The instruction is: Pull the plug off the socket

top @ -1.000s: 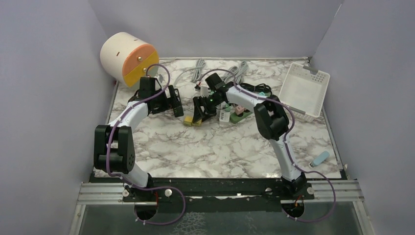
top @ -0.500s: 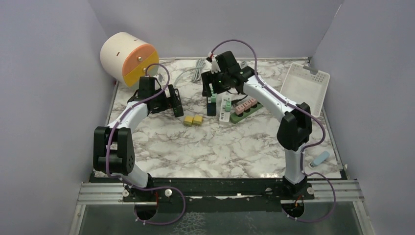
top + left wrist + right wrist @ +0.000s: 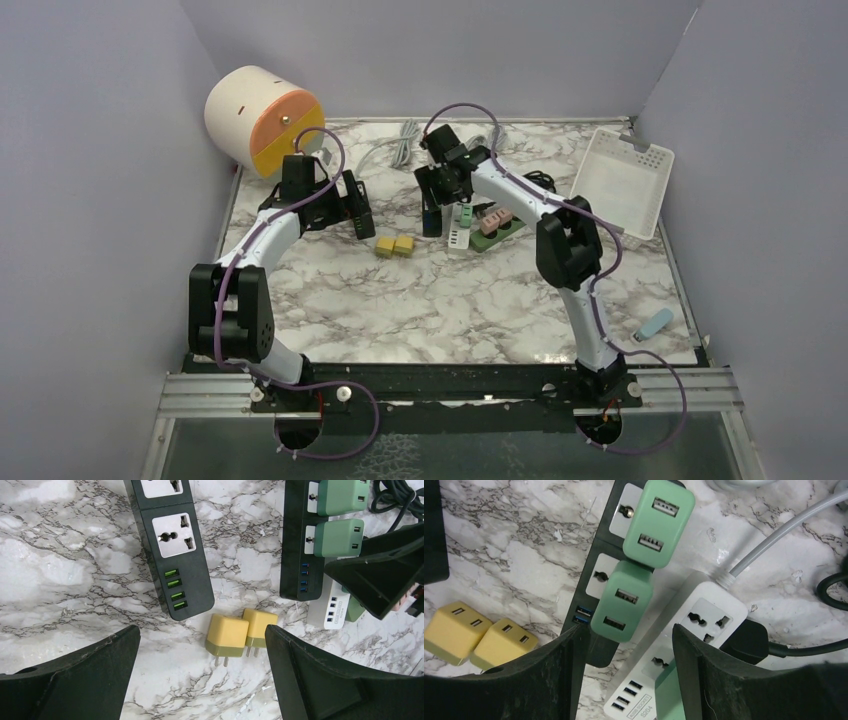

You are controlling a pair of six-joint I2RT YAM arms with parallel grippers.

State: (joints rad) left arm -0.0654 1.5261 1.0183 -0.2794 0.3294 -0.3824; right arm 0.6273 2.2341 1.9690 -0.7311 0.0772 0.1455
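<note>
Marble tbl (image 3: pixel 450 300), lilac walls (image 3: pixel 450 50).

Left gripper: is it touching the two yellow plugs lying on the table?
Apart. The left wrist view shows the yellow plugs lying below both fingers of the open left gripper.

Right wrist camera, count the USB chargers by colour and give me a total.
Green USB chargers: 3, two plugged into the black power strip and one into the white one
Yellow USB chargers: 2, both loose on the table
Total: 5
</note>
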